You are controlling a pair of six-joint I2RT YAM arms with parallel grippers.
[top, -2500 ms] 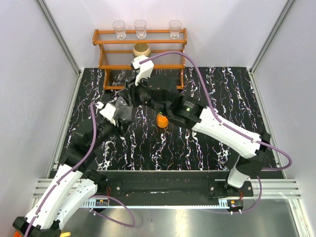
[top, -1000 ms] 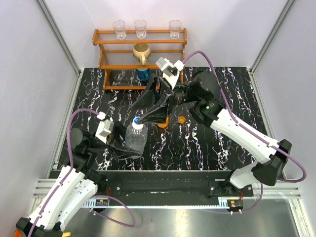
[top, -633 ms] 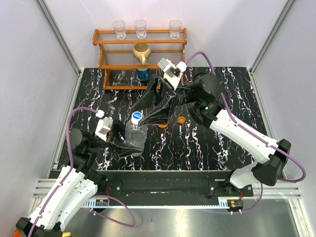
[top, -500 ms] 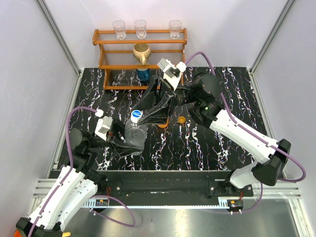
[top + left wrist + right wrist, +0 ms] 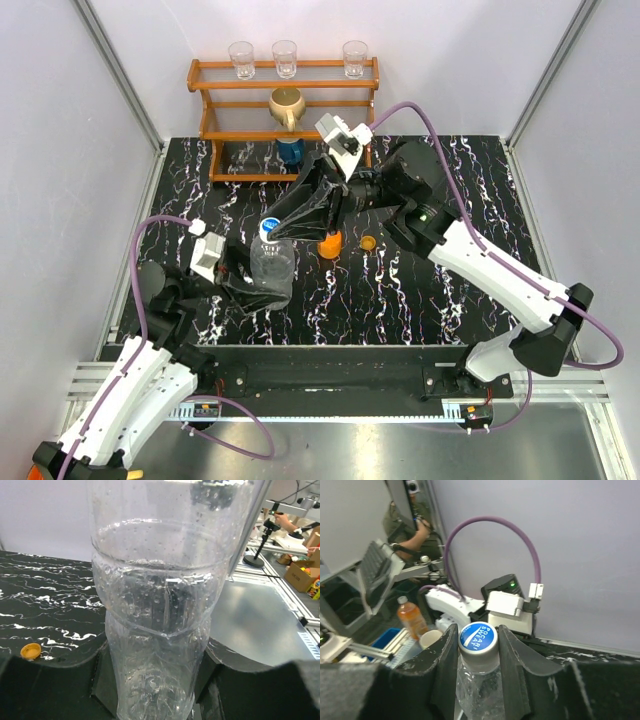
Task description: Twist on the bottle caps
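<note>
My left gripper is shut on the lower body of the clear bottle and holds it upright; in the left wrist view the bottle fills the gap between the dark fingers. The white cap with a blue top sits on the bottle's neck. My right gripper is shut on this cap, one finger on each side; it reaches it from the back right. The small orange bottle stands mid-table. The orange cap lies to its right, also in the left wrist view.
A wooden rack stands at the back with three clear glasses on top, a tan jug on its middle shelf and a dark blue container under it. White walls close in both sides.
The clear bottle with its cap and both grippers have shifted a little to the left and back. The small orange bottle now shows beside the right gripper's fingers.
</note>
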